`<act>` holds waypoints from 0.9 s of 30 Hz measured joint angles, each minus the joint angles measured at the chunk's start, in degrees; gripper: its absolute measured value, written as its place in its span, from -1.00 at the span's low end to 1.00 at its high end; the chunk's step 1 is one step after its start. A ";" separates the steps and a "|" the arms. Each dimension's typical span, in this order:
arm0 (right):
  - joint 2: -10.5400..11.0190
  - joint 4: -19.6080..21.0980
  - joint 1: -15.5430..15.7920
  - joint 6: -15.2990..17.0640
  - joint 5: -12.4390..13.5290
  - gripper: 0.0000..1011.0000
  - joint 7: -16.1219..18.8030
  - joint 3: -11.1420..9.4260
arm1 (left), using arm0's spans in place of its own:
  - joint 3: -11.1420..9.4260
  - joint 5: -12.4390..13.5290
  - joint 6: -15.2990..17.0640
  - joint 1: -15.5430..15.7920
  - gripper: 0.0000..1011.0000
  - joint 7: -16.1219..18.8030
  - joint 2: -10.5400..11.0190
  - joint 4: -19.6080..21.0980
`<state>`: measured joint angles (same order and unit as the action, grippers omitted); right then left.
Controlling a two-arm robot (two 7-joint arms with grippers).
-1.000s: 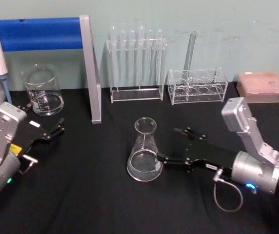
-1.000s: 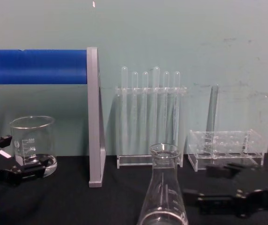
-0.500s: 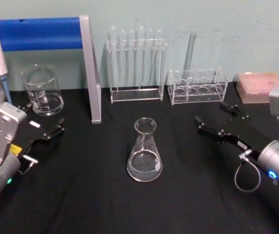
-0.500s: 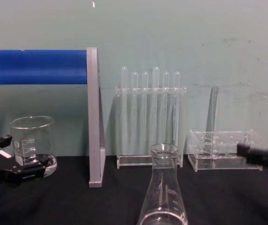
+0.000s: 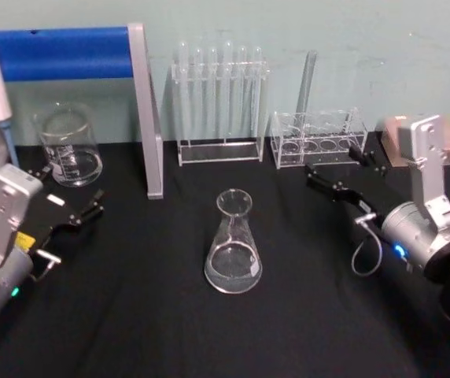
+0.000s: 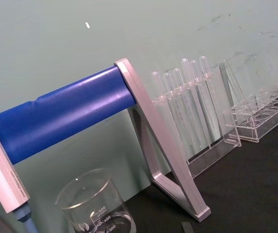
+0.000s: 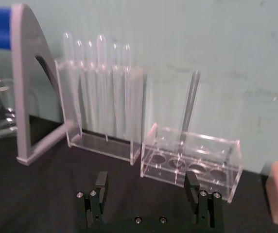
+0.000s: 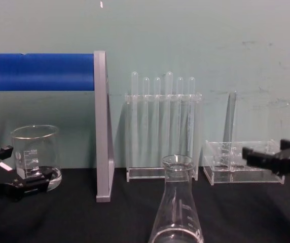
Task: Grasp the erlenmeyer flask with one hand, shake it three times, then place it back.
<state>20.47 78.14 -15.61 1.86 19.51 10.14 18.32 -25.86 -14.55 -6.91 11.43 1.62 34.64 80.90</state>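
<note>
The erlenmeyer flask (image 5: 233, 250) stands upright and free on the black table, near the middle; in the chest view the flask (image 8: 178, 212) is low and central. My right gripper (image 5: 333, 163) is open and holds nothing. It hovers well to the flask's right, close in front of the low clear rack (image 5: 319, 140). In the right wrist view the right gripper (image 7: 146, 183) has its fingers wide apart, pointing at that rack. It enters the chest view from the right as the right gripper (image 8: 266, 152). My left gripper (image 5: 71, 189) rests open at the left, by the beaker.
A glass beaker (image 5: 69, 147) stands at the back left under a blue bar stand (image 5: 142, 110). A rack of test tubes (image 5: 219, 102) is at the back centre. A pink box (image 5: 394, 138) sits at the far right.
My right gripper has drawn away from the flask's base, moving right and back towards the low clear rack. The flask stays where it was. The left arm has not moved.
</note>
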 joint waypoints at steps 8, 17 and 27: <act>-2.91 -7.77 -3.82 1.29 -1.92 0.98 0.61 1.10 | 0.00 0.00 0.00 0.00 0.98 0.00 0.00 0.00; -4.15 -9.89 -4.49 2.02 -3.01 0.98 2.09 1.01 | 0.00 0.00 0.00 0.00 0.98 0.00 0.00 0.00; -4.11 -9.66 -4.29 1.90 -3.39 0.98 2.47 0.96 | 0.00 0.00 0.00 0.00 0.98 0.00 0.00 -0.01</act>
<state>16.36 68.48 -19.90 3.76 16.12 12.60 19.28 -25.86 -14.55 -6.91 11.43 1.62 34.65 80.90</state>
